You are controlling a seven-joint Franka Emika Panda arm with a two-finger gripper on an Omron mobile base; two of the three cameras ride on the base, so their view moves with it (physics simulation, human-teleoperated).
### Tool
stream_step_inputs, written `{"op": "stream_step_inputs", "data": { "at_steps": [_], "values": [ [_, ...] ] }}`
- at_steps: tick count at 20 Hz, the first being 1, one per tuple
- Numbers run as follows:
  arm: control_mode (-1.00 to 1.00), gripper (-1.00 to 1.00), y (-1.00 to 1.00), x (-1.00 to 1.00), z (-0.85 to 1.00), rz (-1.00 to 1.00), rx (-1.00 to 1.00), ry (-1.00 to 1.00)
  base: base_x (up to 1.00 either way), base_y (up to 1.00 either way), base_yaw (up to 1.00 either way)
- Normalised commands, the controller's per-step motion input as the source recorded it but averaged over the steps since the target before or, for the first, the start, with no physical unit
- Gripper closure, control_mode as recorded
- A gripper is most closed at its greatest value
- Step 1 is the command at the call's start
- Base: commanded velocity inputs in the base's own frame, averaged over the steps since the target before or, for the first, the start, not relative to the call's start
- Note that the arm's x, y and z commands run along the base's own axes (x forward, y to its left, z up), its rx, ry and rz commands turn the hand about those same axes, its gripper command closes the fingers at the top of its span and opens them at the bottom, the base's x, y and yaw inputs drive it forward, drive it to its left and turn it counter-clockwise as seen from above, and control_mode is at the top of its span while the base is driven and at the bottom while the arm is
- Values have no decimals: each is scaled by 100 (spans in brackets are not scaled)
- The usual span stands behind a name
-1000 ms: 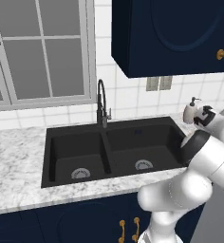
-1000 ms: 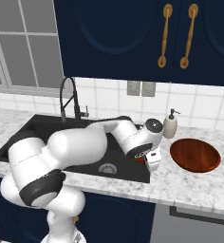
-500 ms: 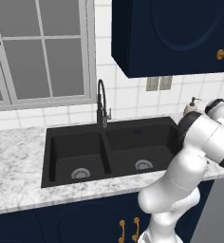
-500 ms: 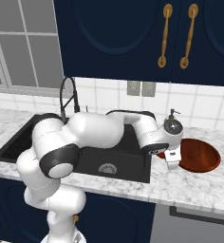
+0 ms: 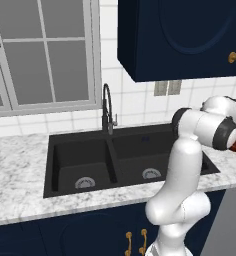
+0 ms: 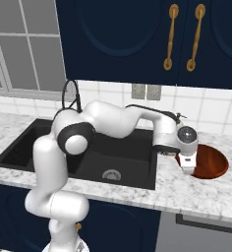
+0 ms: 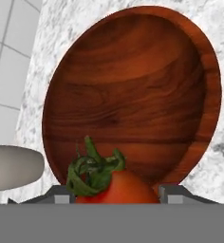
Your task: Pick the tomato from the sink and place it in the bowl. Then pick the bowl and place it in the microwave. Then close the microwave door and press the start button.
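Marble table [image 6: 187, 189], black sink [image 5: 120, 160], navy cabinets [image 6: 118, 39].
Your jaws hold the tomato [image 7: 116, 187] above the bowl [image 7: 133, 90].

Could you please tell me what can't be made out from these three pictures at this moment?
- Gripper fingertips: in the right base view the hand's own body hides them.
- Tomato: in the hand view the gripper's own body hides its lower half, so the contact with the fingers is unseen.
- Bowl: in the right base view the hand covers its left part; in the left base view the arm leaves a mere sliver.
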Motion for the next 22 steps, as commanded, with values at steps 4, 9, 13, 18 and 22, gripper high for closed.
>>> {"op": "stream_step_inputs", "data": {
  "at_steps": [4,9,13,18,22],
  "values": [
    [-100,100,-37,18,-25,-9,0,0,0,0,0],
    [-100,100,-1,40,-36,-3,-2,1,0,0,0],
    [-100,100,0,29,-22,0,0,1,0,0,0],
    [-100,-100,0,14,-21,-5,0,1,0,0,0],
    [-100,-100,2,0,0,-11,0,-1,0,0,0]
  ]
}}
